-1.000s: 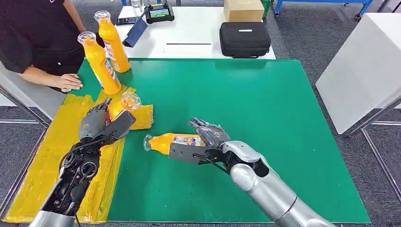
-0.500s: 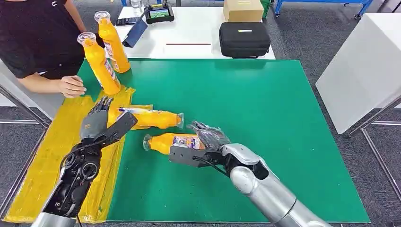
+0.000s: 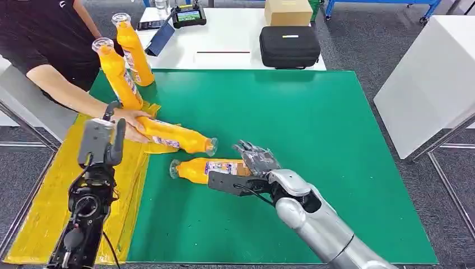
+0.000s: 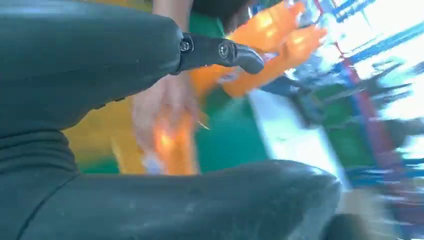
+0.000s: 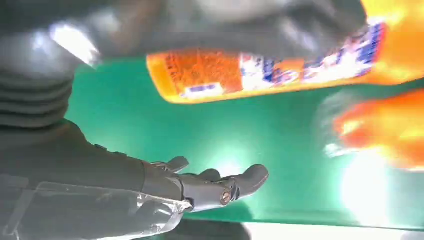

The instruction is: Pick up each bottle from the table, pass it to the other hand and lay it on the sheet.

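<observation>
Lying on the green mat (image 3: 313, 168), the bottle nearest the right hand (image 3: 255, 162) (image 3: 206, 168) is not yet gripped: the fingers are seen spread above and behind its base end, close to it, and in the right wrist view they (image 5: 220, 185) are stretched out with nothing between them while the labelled bottle (image 5: 270, 75) sits against the thumb side. Whether any contact is made cannot be told. A second bottle (image 3: 176, 136) lies just beyond the first, its base end over the yellow sheet (image 3: 61, 185) and its cap end out over the mat; it is being held by a person's hand (image 3: 130, 120), so it cannot be counted as properly laid down. Two more bottles (image 3: 119, 75) are left standing upright at the far corner of the sheet, one on the sheet's edge, one just behind. The left hand (image 3: 101, 140) is raised over the sheet, holding nothing; its fingers are fully opened. By this reckoning, most of the job is judged to be left: pick-up, handover and placing for the mat bottle, then the standing pair.
</observation>
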{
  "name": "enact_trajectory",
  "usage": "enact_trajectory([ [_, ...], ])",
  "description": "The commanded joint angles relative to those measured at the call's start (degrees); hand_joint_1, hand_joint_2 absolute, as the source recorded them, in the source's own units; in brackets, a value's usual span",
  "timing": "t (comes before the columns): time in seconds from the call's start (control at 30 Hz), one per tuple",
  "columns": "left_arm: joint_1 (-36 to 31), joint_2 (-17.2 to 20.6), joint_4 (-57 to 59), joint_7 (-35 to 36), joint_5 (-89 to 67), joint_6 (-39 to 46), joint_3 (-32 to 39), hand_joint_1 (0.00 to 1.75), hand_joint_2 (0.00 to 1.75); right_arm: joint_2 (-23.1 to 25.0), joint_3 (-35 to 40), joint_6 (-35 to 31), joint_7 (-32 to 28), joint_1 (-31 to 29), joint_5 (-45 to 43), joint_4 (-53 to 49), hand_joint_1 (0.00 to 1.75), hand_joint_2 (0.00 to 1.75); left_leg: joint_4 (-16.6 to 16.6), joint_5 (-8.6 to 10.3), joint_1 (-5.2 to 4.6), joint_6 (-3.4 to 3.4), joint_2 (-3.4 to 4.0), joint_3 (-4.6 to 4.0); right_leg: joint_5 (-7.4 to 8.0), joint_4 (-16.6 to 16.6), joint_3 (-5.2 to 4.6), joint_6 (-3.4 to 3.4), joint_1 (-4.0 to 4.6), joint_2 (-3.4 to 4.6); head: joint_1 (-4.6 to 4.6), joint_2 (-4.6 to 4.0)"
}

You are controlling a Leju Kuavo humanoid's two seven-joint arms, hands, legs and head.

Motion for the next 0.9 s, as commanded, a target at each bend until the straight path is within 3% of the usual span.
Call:
enact_trajectory([
  [0.03,8.09,3.48,-16.80,-4.06,18.09,1.65,-4.09,0.00,0.00,1.91,-1.47,-1.03,-1.06,-6.85,2.96,15.19,0.00,1.75,0.03,-0.17,0.09,-0.24,0.26,0.25,-0.08,0.00,0.20,-0.02,0.09,0.16,0.02,0.00],
  [0.5,8.97,9.39,-17.57,-9.14,22.93,3.92,-8.60,0.00,0.00,2.87,-2.26,-0.79,-1.49,-7.45,3.31,21.29,0.00,1.75,-0.02,-0.05,0.06,-0.14,-0.01,0.15,-0.04,-0.02,0.13,-0.01,0.06,-0.01,0.00,0.00],
  [0.9,8.63,9.88,-16.71,-9.24,23.73,5.07,-10.18,0.00,0.00,3.99,-1.19,-0.23,-2.39,-7.58,2.31,22.67,0.00,1.75,-0.02,-0.08,0.07,-0.21,0.00,0.23,-0.07,-0.01,0.22,-0.01,0.07,-0.04,0.02,0.00],
])
